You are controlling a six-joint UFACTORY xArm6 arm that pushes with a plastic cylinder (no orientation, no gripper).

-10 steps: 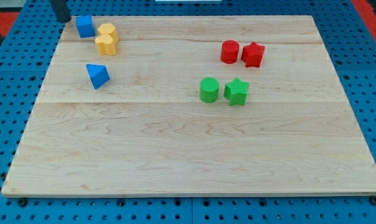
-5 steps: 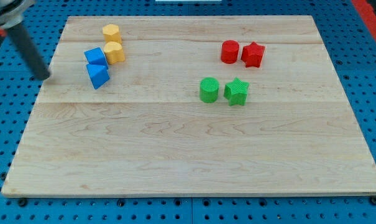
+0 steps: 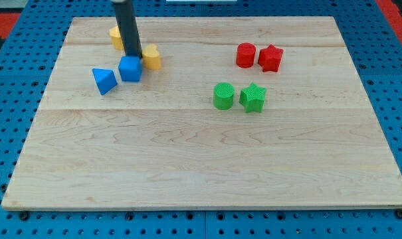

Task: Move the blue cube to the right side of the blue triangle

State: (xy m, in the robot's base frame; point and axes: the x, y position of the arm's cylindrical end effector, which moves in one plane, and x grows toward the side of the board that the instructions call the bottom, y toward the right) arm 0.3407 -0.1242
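The blue cube (image 3: 129,69) sits near the view's upper left, just right of the blue triangle (image 3: 104,80), with a small gap between them. My tip (image 3: 134,56) stands at the cube's upper edge, touching or nearly touching it. The dark rod rises from there to the view's top. A yellow block (image 3: 151,57) lies just right of the tip and up-right of the cube.
A second yellow block (image 3: 115,38) shows partly behind the rod. A red cylinder (image 3: 246,54) and red star (image 3: 270,58) lie at the upper right. A green cylinder (image 3: 223,95) and green star (image 3: 252,97) lie below them.
The blue cube moved from above the triangle to its right side. One yellow block shifted right. The rod went from the board's left edge to above the cube.
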